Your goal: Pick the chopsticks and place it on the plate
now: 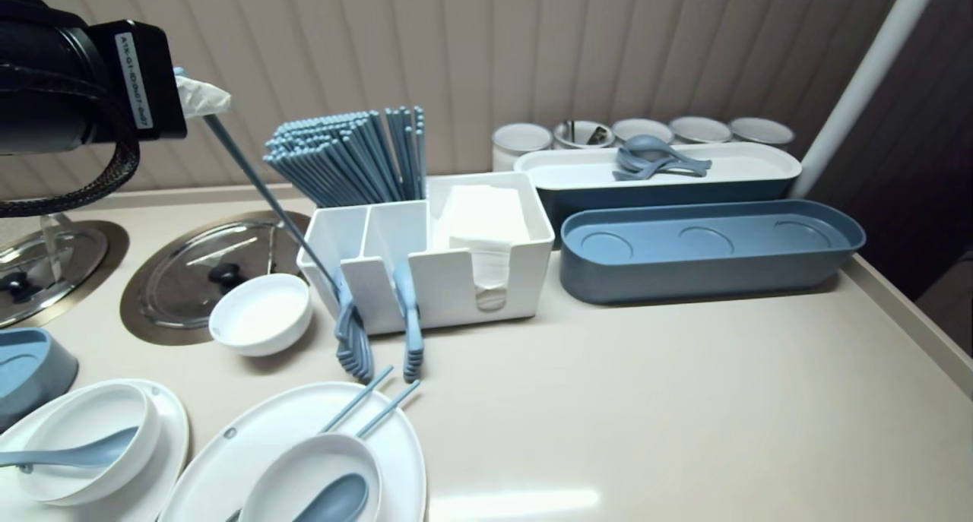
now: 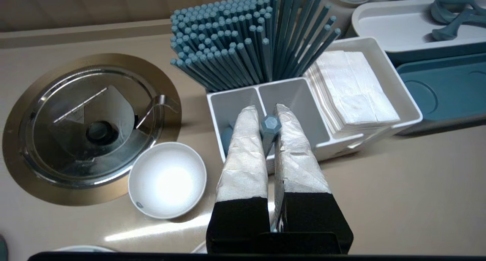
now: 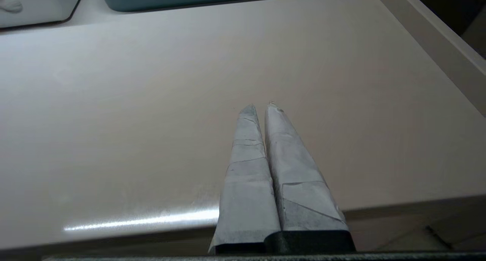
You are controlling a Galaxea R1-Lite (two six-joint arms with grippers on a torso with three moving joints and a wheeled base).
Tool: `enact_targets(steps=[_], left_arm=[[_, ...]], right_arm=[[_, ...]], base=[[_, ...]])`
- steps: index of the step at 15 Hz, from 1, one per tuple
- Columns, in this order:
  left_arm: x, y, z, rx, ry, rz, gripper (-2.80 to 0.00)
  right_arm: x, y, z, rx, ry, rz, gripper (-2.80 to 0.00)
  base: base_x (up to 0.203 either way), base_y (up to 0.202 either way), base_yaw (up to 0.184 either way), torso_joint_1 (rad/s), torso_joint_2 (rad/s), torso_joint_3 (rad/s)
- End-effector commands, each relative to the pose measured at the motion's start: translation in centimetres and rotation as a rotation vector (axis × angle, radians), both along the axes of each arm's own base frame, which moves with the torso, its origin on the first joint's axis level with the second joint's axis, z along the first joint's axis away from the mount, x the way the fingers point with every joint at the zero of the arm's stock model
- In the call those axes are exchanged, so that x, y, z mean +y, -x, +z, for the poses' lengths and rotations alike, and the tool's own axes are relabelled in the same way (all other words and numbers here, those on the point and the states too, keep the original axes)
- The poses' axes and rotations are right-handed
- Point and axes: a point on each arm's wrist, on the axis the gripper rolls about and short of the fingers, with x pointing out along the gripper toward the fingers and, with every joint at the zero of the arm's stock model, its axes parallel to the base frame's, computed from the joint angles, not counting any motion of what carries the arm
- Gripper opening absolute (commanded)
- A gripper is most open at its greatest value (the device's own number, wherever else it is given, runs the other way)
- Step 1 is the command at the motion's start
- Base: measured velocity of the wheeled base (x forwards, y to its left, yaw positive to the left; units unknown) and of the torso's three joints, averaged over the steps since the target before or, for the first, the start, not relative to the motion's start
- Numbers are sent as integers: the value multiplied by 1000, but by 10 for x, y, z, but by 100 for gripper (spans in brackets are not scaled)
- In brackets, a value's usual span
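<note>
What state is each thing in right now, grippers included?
left gripper: shut on chopstick, tilted, lower end by organizer front
right gripper: shut, empty, over counter
small bowl: upright, empty
blue tray: upright, empty
napkins: stacked in organizer
steel lid: seated flat in its recess

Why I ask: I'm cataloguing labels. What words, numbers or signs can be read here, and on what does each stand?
White sticker on the left arm's black wrist housing: one line of print running sideways, too small to read surely.
Small white bowl: a tiny mark inside its rim, too small to read.
Nothing else in view shows any readable text.
</note>
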Motion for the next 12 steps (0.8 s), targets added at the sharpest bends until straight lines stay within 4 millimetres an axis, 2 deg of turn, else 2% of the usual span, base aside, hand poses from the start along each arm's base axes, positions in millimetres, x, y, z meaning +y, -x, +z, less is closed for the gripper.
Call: enact_targets(steps=[1,5,12], left_arm=[[-1,-1,-1,3,-2,1,-280],[-1,-1,0,-1,2,3,-280],[0,0,0,-1,1,-1,-280]], right_arm=[[0,0,0,-1,0,0,-280],[0,0,0,-1,0,0,-280],[0,0,0,-1,0,0,-280]], base=[[-183,0,-4,2,-2,-4],[-177,0,-3,-5,5,4],[0,7,-3,-1,0,0]])
